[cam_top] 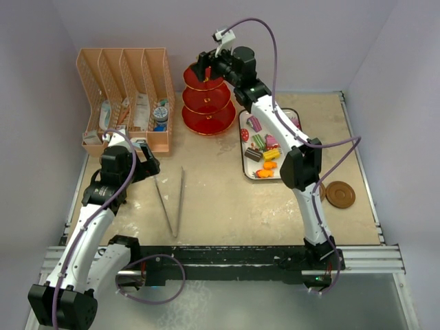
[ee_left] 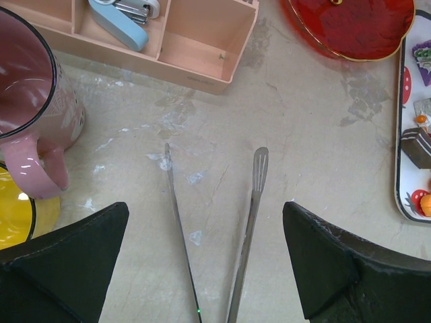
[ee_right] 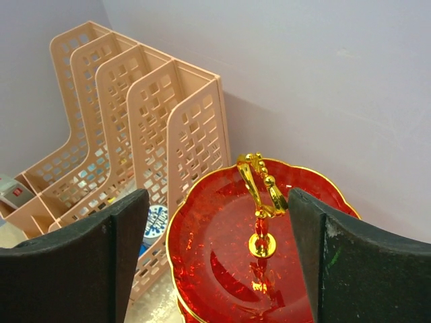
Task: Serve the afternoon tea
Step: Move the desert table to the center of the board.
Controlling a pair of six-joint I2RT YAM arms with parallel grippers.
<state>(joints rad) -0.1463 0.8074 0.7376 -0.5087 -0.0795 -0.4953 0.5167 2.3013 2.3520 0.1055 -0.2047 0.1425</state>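
Top external view: nearest the arm bases, a pair of thin metal tongs (cam_top: 180, 199) lies flat on the beige bench (cam_top: 220, 206), its arms spread in a narrow V. Just left of the tongs hangs the left gripper (cam_top: 143, 163). The left wrist view shows its jaws wide apart with nothing between them, and the tongs' tips lie on the bench below the gap. At the left edge of that view stands a pink translucent mug (ee_left: 27, 101). A yellow translucent mug (ee_left: 13, 215) is just beside it and nearer, only partly in frame.

Toward the bench's right edge sits a flat brown round disc (cam_top: 340, 194). Farther back, a white strawberry-print tray (ee_left: 403, 128) carries the small colourful toy cakes and sweets (cam_top: 265, 148). Behind it and to the left, the red translucent three-tier stand (cam_top: 208, 103) with gold rims stands upright next to a peach plastic file organiser (cam_top: 127, 75).

The right gripper (cam_top: 205, 69) hovers over the stand's top tier. In the right wrist view its jaws are spread, one finger on each side of the gold handle (ee_right: 259, 195) and clear of it.
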